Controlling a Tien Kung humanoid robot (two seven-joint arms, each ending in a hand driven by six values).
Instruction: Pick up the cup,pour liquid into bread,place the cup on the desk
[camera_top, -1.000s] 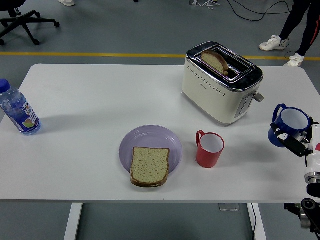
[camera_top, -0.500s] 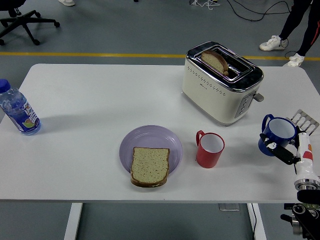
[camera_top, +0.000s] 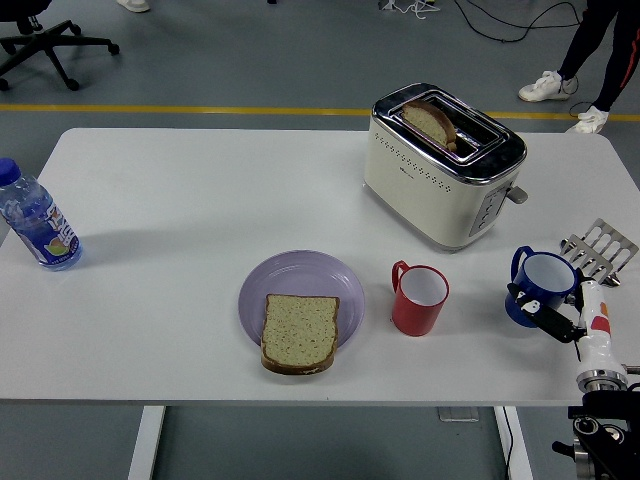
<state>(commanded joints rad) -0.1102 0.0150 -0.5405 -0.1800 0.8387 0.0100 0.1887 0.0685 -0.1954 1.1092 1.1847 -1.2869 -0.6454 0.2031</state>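
Blue was the colour in my grip: the round blue ceramic cup with its white inside (camera_top: 541, 286) sat in my right hand (camera_top: 560, 312), my dark fingers (camera_top: 548, 319) curled against its near side, out at the right end of the white worktop (camera_top: 180, 200). Whether its base touched the surface or hung just above it, I could not tell. My left hand was nowhere in view.

The target, a square slice of brown bread (camera_top: 300, 332), lay on the round lilac plate (camera_top: 290, 275) well off to my left, its near edge overhanging the plate's rim. Between us stood the red mug with a white lining (camera_top: 418, 298), right on the straight line across. That was the main risk as I judged it: a low carry could clip that mug and knock it toward the plate. My hold looked low and one-sided too, so tipping might let the cup twist. Poured from too far off, liquid would hit the plate or worktop. The cream and chrome toaster (camera_top: 445, 165) and the clear plastic water bottle (camera_top: 36, 224) stood clear of it all.
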